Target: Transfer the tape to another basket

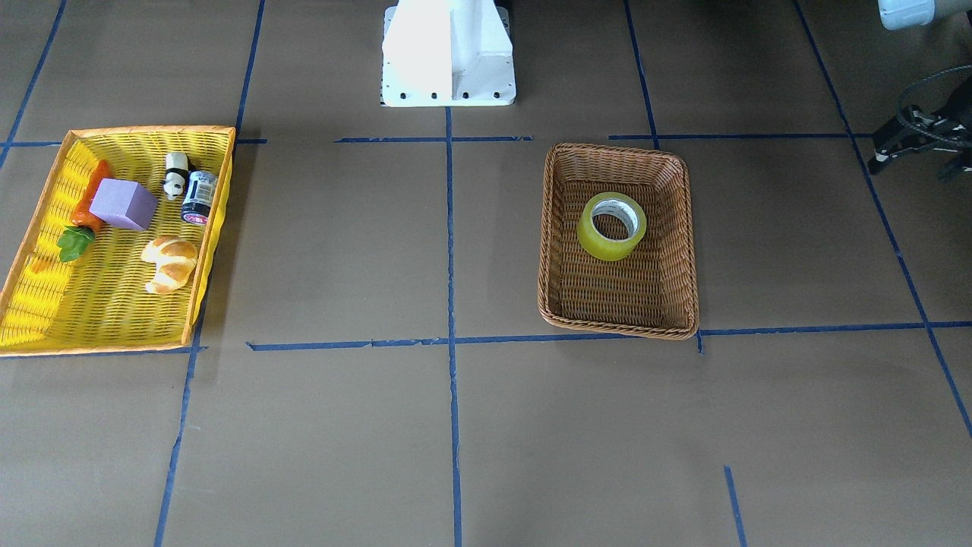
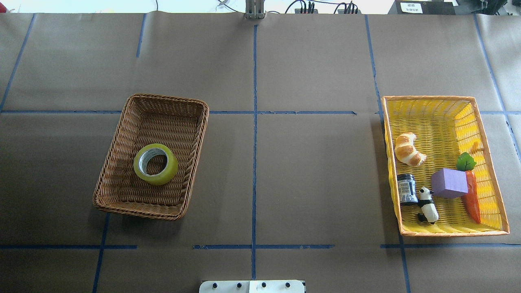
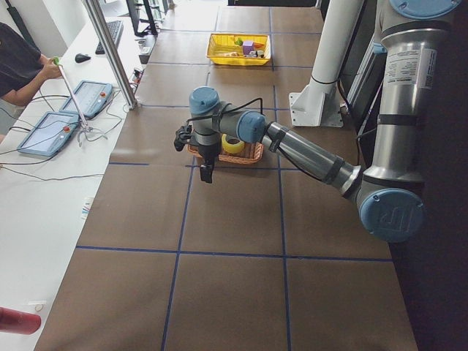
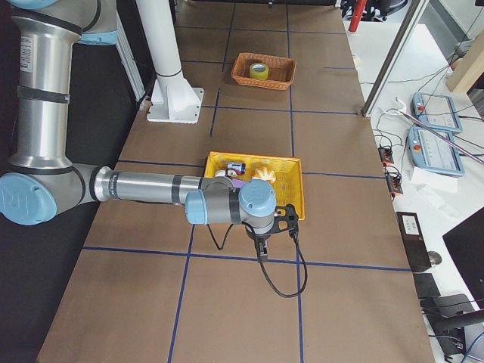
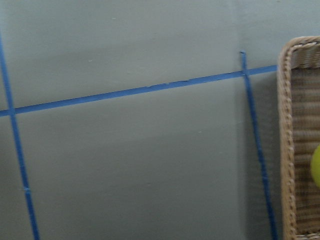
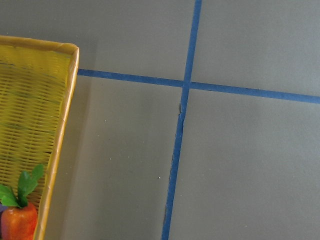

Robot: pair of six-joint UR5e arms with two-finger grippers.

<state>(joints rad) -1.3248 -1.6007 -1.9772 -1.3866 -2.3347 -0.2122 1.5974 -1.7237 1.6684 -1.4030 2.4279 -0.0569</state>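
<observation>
The tape point(image 2: 158, 180) lay flat, core up, inside the wicker basket point(image 2: 167, 97) on the tabletop, well apart from the yellow basket point(image 2: 431, 97). The left end effector point(image 3: 206, 175) hung near the wicker basket, clear of the tape, and the right end effector point(image 4: 261, 253) hung near the yellow basket. Both were spread wide open.

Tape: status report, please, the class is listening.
Left gripper beside wicker basket, right gripper by yellow basket; both open. Tape flat in wicker basket, untouched. Nothing above it.
</observation>
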